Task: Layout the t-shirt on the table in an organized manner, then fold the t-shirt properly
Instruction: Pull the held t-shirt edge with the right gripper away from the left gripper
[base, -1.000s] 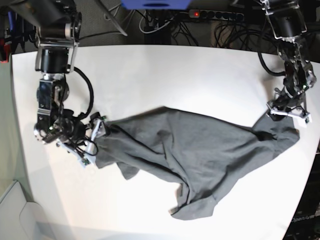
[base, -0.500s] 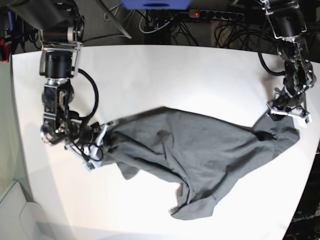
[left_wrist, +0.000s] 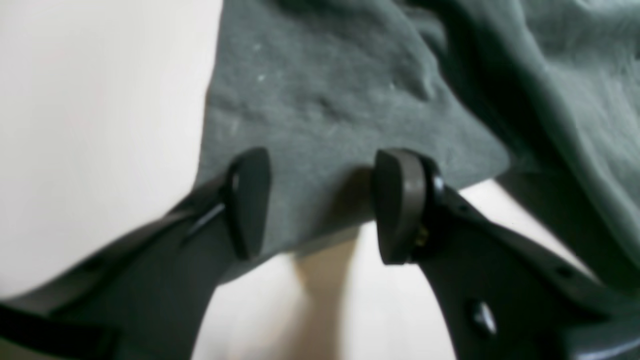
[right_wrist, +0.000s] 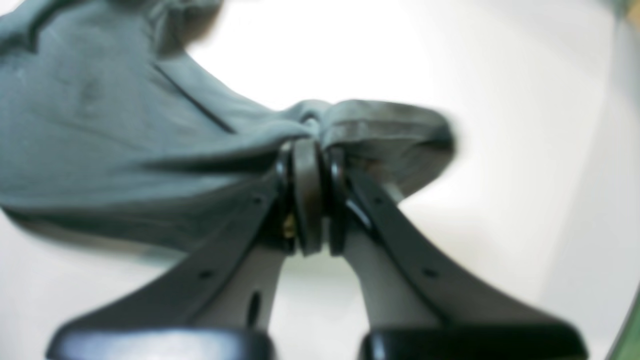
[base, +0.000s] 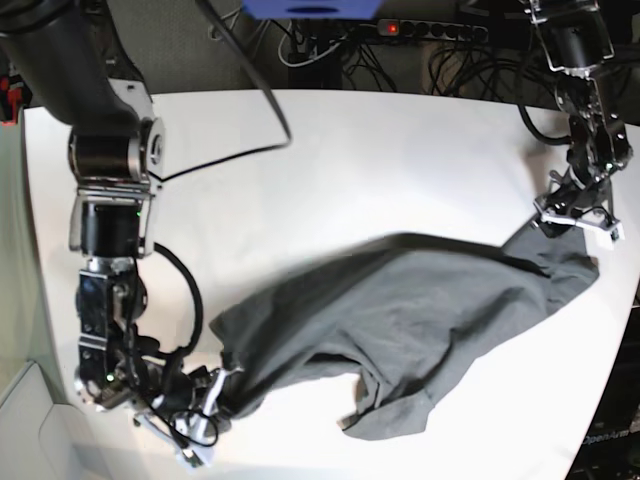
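Observation:
The dark grey t-shirt (base: 400, 320) lies crumpled across the right half of the white table (base: 350, 160). My right gripper (base: 215, 395) is raised at the near left, shut on a bunched edge of the t-shirt (right_wrist: 100, 140); in the right wrist view the right gripper (right_wrist: 310, 150) has its pads pressed together with cloth pinched between them. My left gripper (base: 575, 218) rests at the shirt's far right corner. In the left wrist view the left gripper (left_wrist: 320, 200) is open, its fingertips (left_wrist: 247, 200) over the hem of the t-shirt (left_wrist: 325, 100).
A power strip and tangled cables (base: 430, 30) run behind the table's far edge. The table's right edge lies just past the left gripper. The rounded near left edge is close to the right gripper, with a pale bin (base: 30, 420) beyond it.
The right gripper shut on the shirt's left edge and dragged it toward the near edge of the table; the shirt's left part followed. The left arm stayed put.

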